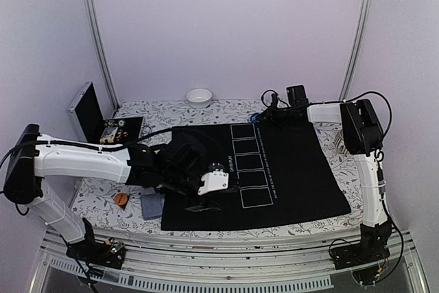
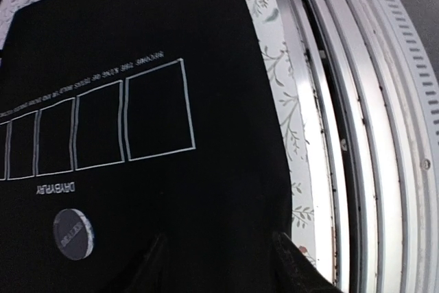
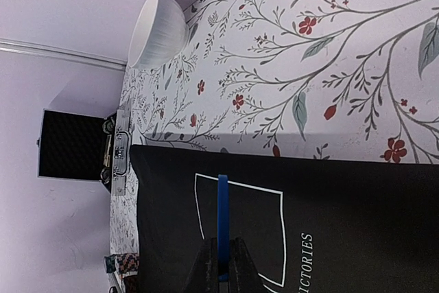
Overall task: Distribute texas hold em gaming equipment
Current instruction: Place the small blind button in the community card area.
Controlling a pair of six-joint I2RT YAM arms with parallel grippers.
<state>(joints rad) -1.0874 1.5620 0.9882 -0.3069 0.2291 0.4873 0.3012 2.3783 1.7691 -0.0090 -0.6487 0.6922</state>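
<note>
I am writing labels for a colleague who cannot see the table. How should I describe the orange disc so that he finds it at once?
Find the black mat on the flowered cloth. Off its near left corner lie grey-blue cards, and the orange disc is just left of them. It alone is round and orange; the cards are rectangular.
</note>
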